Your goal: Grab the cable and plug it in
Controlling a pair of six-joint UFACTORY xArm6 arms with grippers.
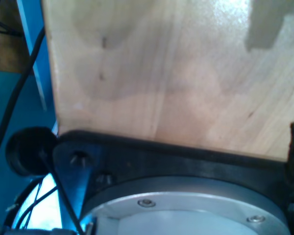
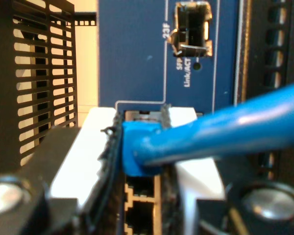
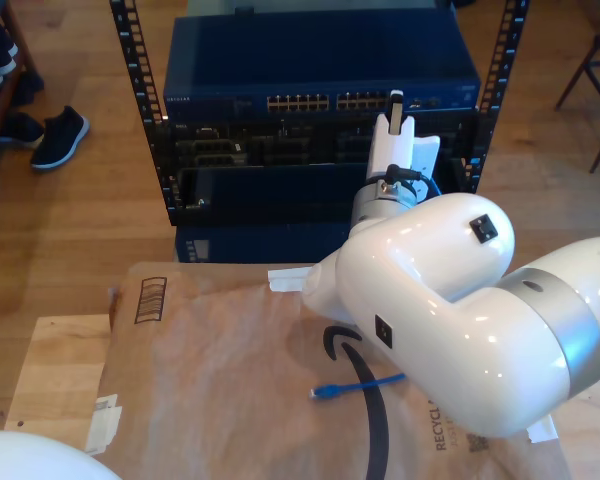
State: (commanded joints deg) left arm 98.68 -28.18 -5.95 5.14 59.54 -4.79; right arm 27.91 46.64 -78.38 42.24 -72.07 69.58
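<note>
The second gripper is clamped on the plug end of the blue cable, held just before the switch and its row of ports; the cable's free end lies on the brown paper. The first gripper is open. The risk: a slightly tilted plug could catch a port's edge and jam, or slip in the pads under push.

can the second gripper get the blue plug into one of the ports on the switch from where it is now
Probably yes. My second gripper is shut on the thin bright blue network cable just behind its plug, directly facing the dark blue switch panel, with open ports just beyond and nothing between.
</note>
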